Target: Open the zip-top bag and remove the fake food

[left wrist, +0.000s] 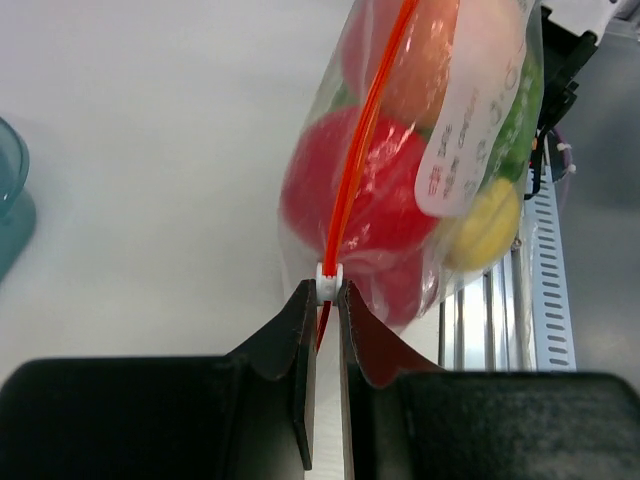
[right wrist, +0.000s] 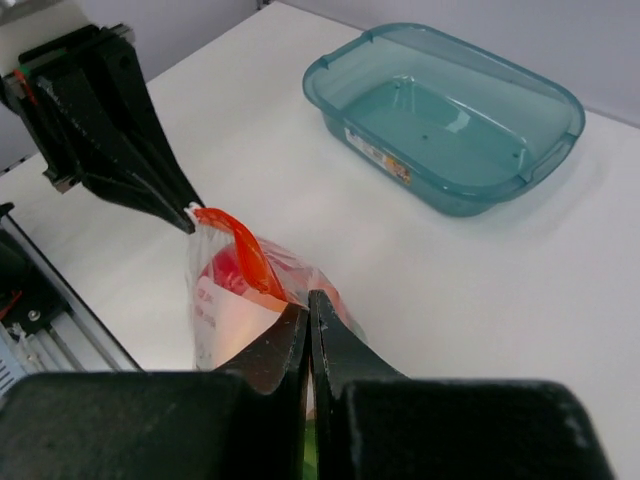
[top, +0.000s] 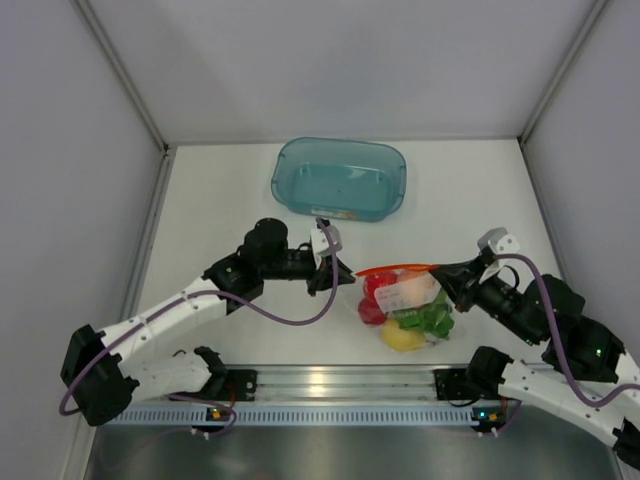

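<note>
The clear zip-top bag [top: 408,305] hangs between my two grippers, its orange-red zip strip [top: 396,268] stretched along the top. Inside it show red round pieces [left wrist: 350,195], a yellow fruit [left wrist: 485,225], green lettuce [top: 432,318] and a pinkish piece [left wrist: 440,55]. My left gripper [left wrist: 329,290] is shut on the white zip slider [left wrist: 329,280] at the strip's left end. My right gripper [right wrist: 308,305] is shut on the bag's right top corner by the strip [right wrist: 245,255]. In the top view the left gripper [top: 330,262] and right gripper [top: 440,270] stand at either end of the bag.
A teal translucent bin [top: 339,178] stands empty at the back centre, also in the right wrist view [right wrist: 450,115]. A metal rail [top: 330,382] runs along the near edge under the bag. White walls enclose the table on three sides.
</note>
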`<act>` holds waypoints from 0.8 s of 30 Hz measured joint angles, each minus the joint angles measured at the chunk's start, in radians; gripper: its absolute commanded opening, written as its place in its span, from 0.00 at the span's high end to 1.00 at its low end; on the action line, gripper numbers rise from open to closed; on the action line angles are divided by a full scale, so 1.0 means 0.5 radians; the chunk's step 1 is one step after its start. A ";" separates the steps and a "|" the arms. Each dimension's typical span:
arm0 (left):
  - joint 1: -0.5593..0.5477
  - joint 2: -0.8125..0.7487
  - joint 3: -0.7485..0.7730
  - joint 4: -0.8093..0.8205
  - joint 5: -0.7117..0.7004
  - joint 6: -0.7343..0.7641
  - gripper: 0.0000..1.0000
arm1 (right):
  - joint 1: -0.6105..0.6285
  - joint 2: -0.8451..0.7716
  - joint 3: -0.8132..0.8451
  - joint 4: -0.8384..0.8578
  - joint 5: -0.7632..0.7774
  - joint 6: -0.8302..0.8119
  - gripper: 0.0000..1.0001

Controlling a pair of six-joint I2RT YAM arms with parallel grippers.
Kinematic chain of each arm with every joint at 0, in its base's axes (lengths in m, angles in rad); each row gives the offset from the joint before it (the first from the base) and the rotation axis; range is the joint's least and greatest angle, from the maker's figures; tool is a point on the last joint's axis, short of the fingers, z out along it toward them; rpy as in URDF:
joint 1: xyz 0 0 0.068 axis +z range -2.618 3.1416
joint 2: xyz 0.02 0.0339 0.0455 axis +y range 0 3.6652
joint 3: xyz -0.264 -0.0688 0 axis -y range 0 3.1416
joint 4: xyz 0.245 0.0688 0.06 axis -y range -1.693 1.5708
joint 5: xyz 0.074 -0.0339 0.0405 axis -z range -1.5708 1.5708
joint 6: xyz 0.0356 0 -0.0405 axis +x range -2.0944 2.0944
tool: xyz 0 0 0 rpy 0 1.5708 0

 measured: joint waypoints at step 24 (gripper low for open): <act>0.064 -0.295 -0.056 -0.027 -0.124 -0.288 0.02 | 0.000 -0.090 0.007 -0.030 -0.098 -0.049 1.00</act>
